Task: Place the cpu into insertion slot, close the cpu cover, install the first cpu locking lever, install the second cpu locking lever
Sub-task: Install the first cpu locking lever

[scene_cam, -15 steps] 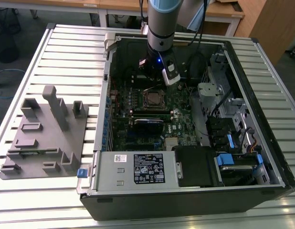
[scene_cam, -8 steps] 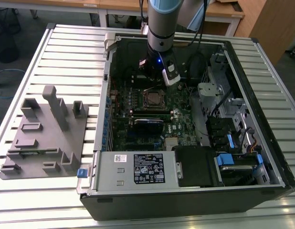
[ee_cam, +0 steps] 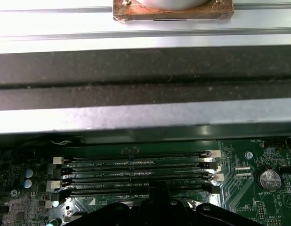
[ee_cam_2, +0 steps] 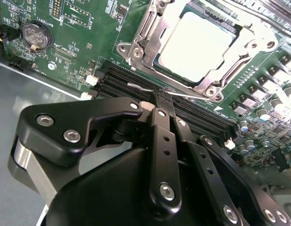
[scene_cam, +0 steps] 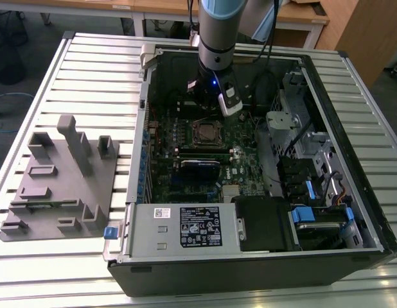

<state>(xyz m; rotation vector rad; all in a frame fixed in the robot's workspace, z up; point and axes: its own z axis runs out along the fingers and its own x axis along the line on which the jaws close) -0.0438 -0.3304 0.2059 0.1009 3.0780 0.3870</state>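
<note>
Risk first: the steel case (scene_cam: 250, 276) walls crowd the arm. The green board (ee_cam_2: 89, 28) is studded with small parts, and a slip would strike them or the black ribbed memory slots (ee_cam_2: 122, 77).

The black gripper (ee_cam_2: 162, 96) has its fingers pressed together. The stamped silvery cover (ee_cam_2: 150, 33) lies down over the matte grey cpu (ee_cam_2: 197, 44), which is seated in the slot (ee_cam_2: 158, 60) toward the board's far side.

The thin, springy wire lever (ee_cam_2: 137, 86) runs across the fingertips. I cannot tell whether it is pinched, and I judge it could spring loose.

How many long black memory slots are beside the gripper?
4 memory slots in the first wrist view, side by side: one nearest the case wall, the next two, and the last nearest the gripper, which may hide more.
</note>
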